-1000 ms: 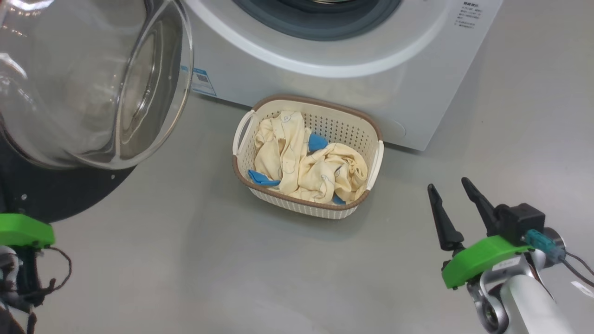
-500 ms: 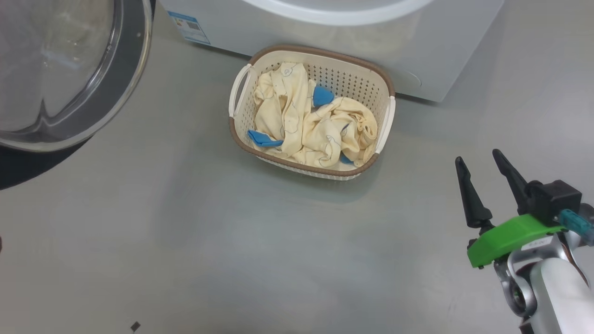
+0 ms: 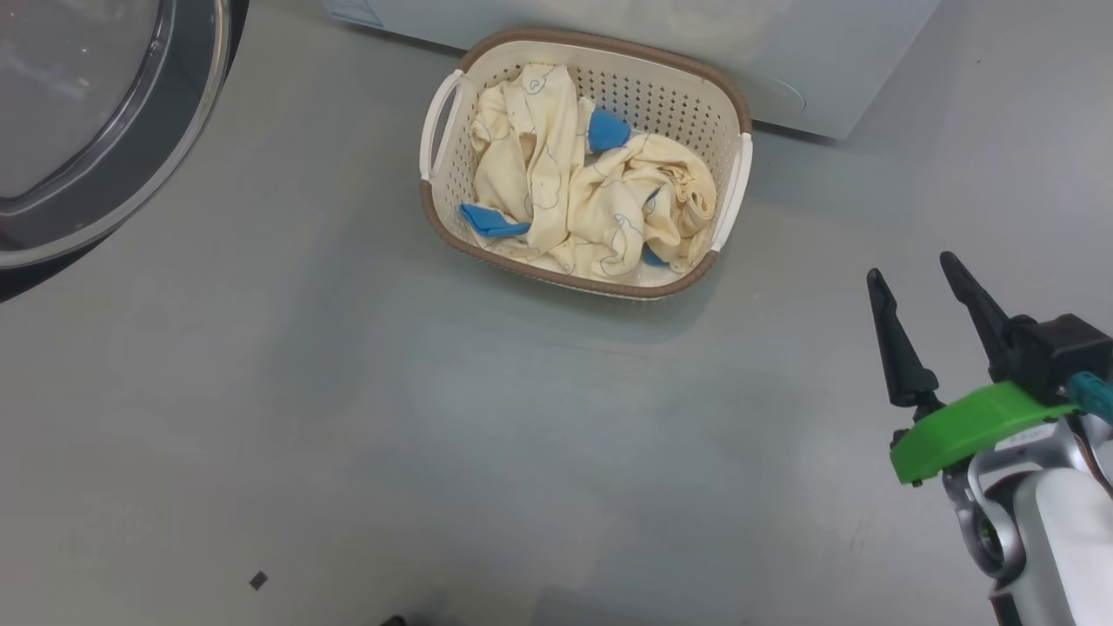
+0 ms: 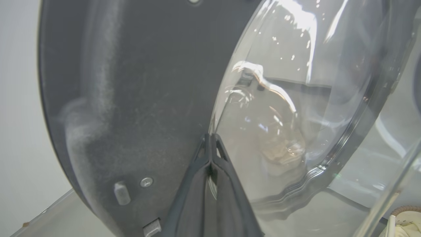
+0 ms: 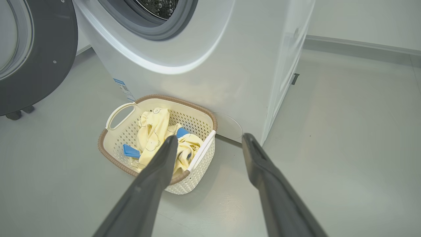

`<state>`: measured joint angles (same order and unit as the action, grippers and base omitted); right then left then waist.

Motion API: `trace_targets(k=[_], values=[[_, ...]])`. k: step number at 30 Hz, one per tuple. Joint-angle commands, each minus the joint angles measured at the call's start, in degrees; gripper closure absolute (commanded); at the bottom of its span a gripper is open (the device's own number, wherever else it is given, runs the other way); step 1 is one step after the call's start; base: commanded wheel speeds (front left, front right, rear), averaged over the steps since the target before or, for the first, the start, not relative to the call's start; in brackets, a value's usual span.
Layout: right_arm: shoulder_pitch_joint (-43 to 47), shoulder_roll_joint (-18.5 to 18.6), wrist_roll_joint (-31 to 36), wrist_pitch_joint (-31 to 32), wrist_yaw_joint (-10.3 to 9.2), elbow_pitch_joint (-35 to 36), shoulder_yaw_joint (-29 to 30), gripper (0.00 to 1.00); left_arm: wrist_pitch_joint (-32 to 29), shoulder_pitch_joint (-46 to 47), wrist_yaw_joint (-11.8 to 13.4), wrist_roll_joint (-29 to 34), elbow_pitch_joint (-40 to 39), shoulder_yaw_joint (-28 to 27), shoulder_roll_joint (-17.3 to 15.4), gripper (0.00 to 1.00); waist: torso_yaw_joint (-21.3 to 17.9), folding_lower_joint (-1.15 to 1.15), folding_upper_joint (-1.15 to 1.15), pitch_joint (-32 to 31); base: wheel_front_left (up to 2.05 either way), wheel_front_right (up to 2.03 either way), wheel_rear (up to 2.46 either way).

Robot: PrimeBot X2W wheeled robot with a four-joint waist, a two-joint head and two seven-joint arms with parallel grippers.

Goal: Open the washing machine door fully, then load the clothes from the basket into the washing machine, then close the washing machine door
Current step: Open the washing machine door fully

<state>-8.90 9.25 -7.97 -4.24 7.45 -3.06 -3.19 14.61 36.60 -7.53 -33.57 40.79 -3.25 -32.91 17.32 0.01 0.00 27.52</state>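
Floor (image 3: pixel 435 435): plain grey and smooth; it carries the machine and the basket.

Washing machine (image 5: pixel 213 65): white front-loader. The right wrist view shows its grey seal (image 5: pixel 148 28) and a slice of the steel drum (image 5: pixel 158 5) at the top edge, with a blue label (image 5: pixel 123 87) low on the front.

Door (image 3: pixel 96 122): swung open and standing clear of the drum opening, on the robot's left side of the machine. Its clear bulging glass sits inside a wide dark rim.

Basket (image 3: pixel 661 96): cream with perforated walls, a brown rim and white side handles. It sits on the floor just in front of the machine's lower front, below the opening.

Clothes (image 3: pixel 600 200): pale yellow garments with faint prints, crumpled in a heap inside the basket. A few blue pieces (image 3: pixel 606 130) poke out between them — none are in the drum.

Right end effector (image 3: pixel 910 265): fingers spread wide apart, nothing between them. It hovers above the floor to the right of the basket, well apart from it and pointing toward the machine.

Left end effector (image 4: pixel 210 136): fingers pressed together with nothing visible between them. The tips sit right at the door, where the glass meets the dark rim — whether they touch it cannot be told.
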Motion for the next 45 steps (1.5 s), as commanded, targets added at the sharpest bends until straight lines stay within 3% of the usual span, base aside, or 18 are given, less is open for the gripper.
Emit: trace_targets(k=[1, 10, 25, 45], values=[[-1.2, 0.85, 0.71, 0.27, 0.03, 2.31, -0.8, 0.0, 0.39, 1.86, 0.06, -0.56, -0.74, -1.99, -5.25, 1.0, -0.08, -0.01, 0.0, 0.21, 0.0, 0.0, 0.0], [-1.96, -0.33, 0.53, -0.64, 0.03, 1.23, -1.01, 0.0, 0.39, 1.9, 0.05, 0.16, -0.94, 0.13, -5.56, 1.0, -0.27, -0.01, 0.0, -0.94, 0.0, 0.0, 0.0], [-2.81, -3.06, -1.48, -5.69, 0.03, -5.51, -2.35, 0.0, 0.39, -2.74, 0.05, 2.43, -5.31, 6.86, -4.59, 1.0, -1.9, -0.01, 0.0, -8.86, 0.0, 0.0, 0.0], [1.23, -4.8, -3.96, -9.32, 0.03, -10.16, -2.59, 0.0, -0.45, -12.45, 0.7, 5.09, -17.43, 20.41, 6.05, 1.0, -6.64, -0.01, 0.0, -22.65, 0.0, 0.0, 0.0]])
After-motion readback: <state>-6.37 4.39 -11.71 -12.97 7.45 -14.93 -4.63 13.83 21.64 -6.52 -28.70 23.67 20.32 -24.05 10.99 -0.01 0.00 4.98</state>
